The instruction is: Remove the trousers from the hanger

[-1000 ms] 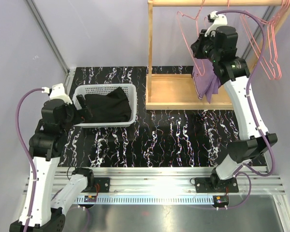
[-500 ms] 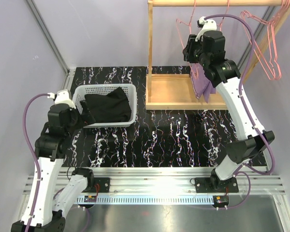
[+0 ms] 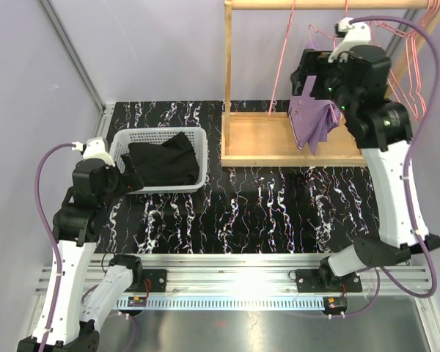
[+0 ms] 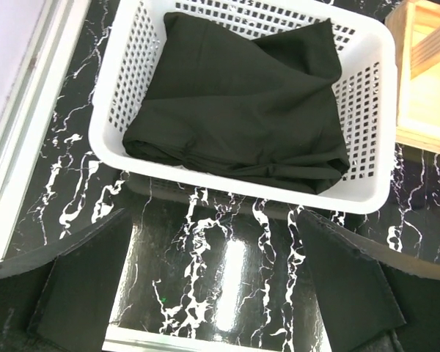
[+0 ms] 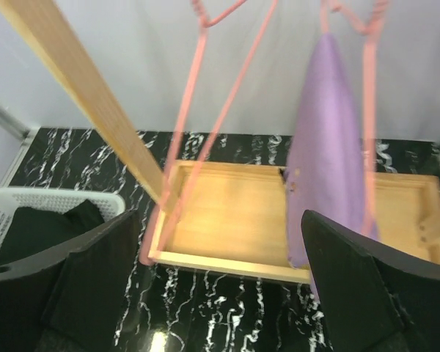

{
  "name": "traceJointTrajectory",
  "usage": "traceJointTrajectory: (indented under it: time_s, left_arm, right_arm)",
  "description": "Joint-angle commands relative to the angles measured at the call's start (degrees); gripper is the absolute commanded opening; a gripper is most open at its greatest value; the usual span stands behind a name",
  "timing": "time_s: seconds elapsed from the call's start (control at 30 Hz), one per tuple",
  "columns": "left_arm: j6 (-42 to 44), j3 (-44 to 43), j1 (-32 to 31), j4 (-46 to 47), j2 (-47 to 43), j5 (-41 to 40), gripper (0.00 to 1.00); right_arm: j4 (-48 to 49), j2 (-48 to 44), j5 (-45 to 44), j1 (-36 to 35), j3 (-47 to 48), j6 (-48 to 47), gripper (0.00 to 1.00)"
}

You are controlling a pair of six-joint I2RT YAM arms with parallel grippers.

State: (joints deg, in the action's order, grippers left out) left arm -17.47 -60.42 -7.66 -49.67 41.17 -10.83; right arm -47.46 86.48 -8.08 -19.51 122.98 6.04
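My left gripper (image 4: 220,293) is released, its fingers spread wide with nothing between them. It hovers over the marbled counter (image 3: 264,205) just short of the white basket (image 4: 367,132). The black trousers (image 4: 235,110) lie folded in that basket. The left wrist view shows their creases and the basket's near rim, details the overhead view blurs.

My right gripper (image 5: 220,286) is also fully open and grasps nothing. It is raised by the wooden rack (image 3: 257,136). Through its wrist camera the purple trousers (image 5: 326,147) hang draped over a pink hanger (image 5: 368,110), ahead of the gap and nearer the right finger. An empty pink hanger (image 5: 198,73) dangles to their left.

From overhead the gripper sits just beside the top of the purple cloth. I cannot tell there whether a finger touches it. Only that view shows both arms together, well apart.
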Motion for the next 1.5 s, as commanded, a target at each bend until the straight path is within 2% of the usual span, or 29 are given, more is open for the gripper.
traceJointTrajectory:
  time_s: [0.0, 0.17, 0.3, 0.6, 0.73, 0.9, 1.0, 1.13, 1.17, 1.27, 1.33, 1.37, 1.47]
  left_arm:
    - [0.5, -3.5, -0.1, 0.4, -0.1, 4.7, 0.99]
    - [0.0, -8.7, -0.1, -2.3, 1.4, 12.2, 0.99]
    - [0.8, -12.2, -0.1, -5.5, 2.3, 15.2, 0.99]
    - [1.5, -16.1, -0.1, -7.7, 1.0, 20.5, 0.99]
    - [1.8, -15.4, -0.1, -8.0, 0.8, 21.2, 0.99]
    - [1.8, -14.2, -0.1, -6.9, 0.2, 22.2, 0.99]
    - [2.2, -12.4, -0.1, -6.1, 0.5, 22.0, 0.99]
    - [2.0, -10.1, -0.1, -5.4, 1.0, 23.2, 0.99]
    - [2.0, -9.8, -0.1, -5.1, 1.0, 23.7, 0.99]
    - [2.1, -8.5, -0.1, -4.6, 1.0, 23.8, 0.99]
    - [2.1, -7.8, -0.1, -4.1, 1.4, 23.9, 0.99]
    - [2.1, -7.4, -0.1, -4.0, 1.5, 24.0, 0.99]
    - [2.0, -6.6, -0.1, -3.7, 1.9, 24.6, 0.99]
  right_arm:
    - [-6.3, -1.9, -3.8, 3.5, 3.0, -0.7, 0.99]
    - [-9.3, 0.6, 3.9, 10.6, 7.4, -0.4, 0.98]
    - [-12.6, 4.7, 9.7, 14.1, 11.9, -2.8, 0.98]
    - [-9.5, 11.3, 10.8, 17.4, 10.6, -3.6, 0.83]
    - [-10.5, 15.3, 13.1, 17.5, 13.7, -4.2, 0.61]
    - [-9.2, 17.2, 11.3, 17.6, 14.8, -4.8, 0.47]
    - [-10.5, 19.3, 10.9, 17.7, 17.3, -4.6, 0.33]
    - [-10.5, 19.7, 12.0, 17.7, 18.7, -4.2, 0.24]
    - [-10.8, 19.8, 12.3, 17.7, 19.0, -4.2, 0.15]
    - [-11.0, 19.8, 12.4, 17.7, 20.2, -4.2, 0.14]
    - [-11.0, 19.8, 12.1, 17.7, 20.6, -4.1, 0.09]
    - [-10.8, 19.9, 12.1, 17.7, 20.7, -4.1, 0.02]
    - [-10.5, 19.6, 12.6, 17.7, 21.2, -3.9, 0.00]
